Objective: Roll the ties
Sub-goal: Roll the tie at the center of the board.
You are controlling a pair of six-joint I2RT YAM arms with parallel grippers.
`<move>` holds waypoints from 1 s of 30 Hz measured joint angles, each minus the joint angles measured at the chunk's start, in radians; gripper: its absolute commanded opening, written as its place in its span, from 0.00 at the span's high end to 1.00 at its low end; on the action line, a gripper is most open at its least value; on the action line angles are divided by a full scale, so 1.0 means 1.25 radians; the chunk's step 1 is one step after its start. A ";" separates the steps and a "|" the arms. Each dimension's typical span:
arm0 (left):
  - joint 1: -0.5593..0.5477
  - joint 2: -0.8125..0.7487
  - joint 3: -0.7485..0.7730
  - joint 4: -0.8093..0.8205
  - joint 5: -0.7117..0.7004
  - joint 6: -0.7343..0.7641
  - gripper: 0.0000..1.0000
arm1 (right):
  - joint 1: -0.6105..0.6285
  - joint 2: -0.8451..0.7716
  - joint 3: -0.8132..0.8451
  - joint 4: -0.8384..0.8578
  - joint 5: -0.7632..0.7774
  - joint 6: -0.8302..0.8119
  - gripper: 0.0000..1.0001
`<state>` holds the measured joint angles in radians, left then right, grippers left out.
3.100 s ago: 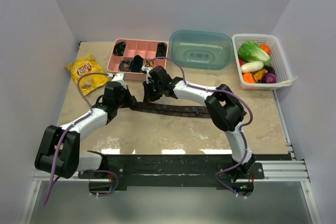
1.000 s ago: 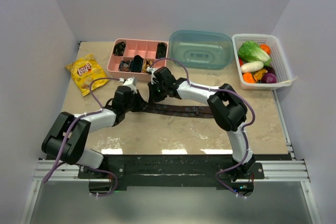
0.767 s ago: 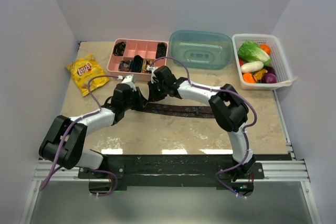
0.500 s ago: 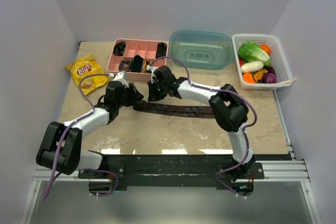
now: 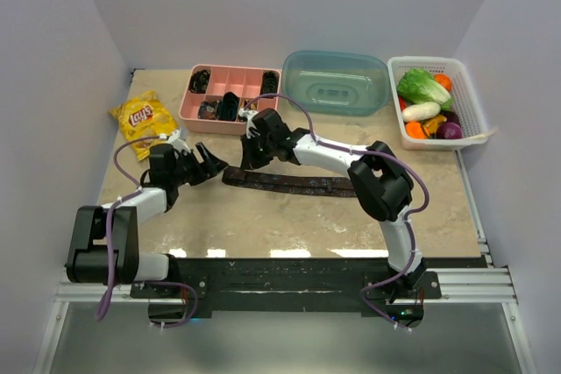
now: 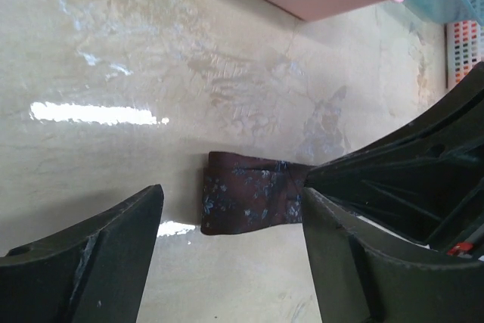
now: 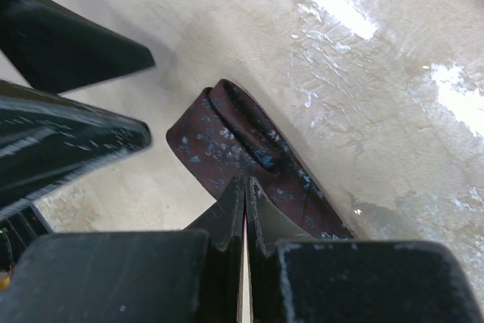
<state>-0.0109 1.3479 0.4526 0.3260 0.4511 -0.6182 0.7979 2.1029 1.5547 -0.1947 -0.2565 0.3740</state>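
A dark maroon tie [image 5: 289,183] with small pale flowers lies flat across the middle of the table. Its left end [image 6: 249,200] is folded over once. My right gripper [image 5: 253,158] is shut, and its tips [image 7: 243,184] hover just above the tie [image 7: 238,141] just behind that fold. My left gripper [image 5: 207,166] stands open a little left of the tie's end, touching nothing. Its two fingers [image 6: 94,255] frame the folded end in the left wrist view. The left fingers [image 7: 72,145] also show at the left of the right wrist view.
A pink divided tray [image 5: 187,104] at the back holds several small dark coils. A yellow chip bag [image 5: 143,117] lies at the back left. A teal lidded box [image 5: 337,82] and a white basket [image 5: 473,133] of vegetables stand at the back right.
My left gripper has opened, let go of the tie's end and drawn back to the left. The right gripper has stayed shut just above the tie.
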 measured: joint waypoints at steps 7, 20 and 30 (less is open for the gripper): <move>0.003 0.074 -0.021 0.061 0.073 -0.018 0.21 | 0.004 0.006 0.018 0.000 -0.001 0.000 1.00; 0.003 0.152 -0.037 0.165 0.117 -0.045 0.35 | 0.006 0.037 -0.020 0.002 0.001 -0.006 1.00; 0.003 0.204 -0.061 0.261 0.146 -0.079 0.52 | 0.006 0.046 -0.027 0.024 0.000 -0.007 1.00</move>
<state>-0.0067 1.6028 0.3767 0.6525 0.6338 -0.7174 0.8051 2.1609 1.5204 -0.1650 -0.2569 0.3653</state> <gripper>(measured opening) 0.523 0.007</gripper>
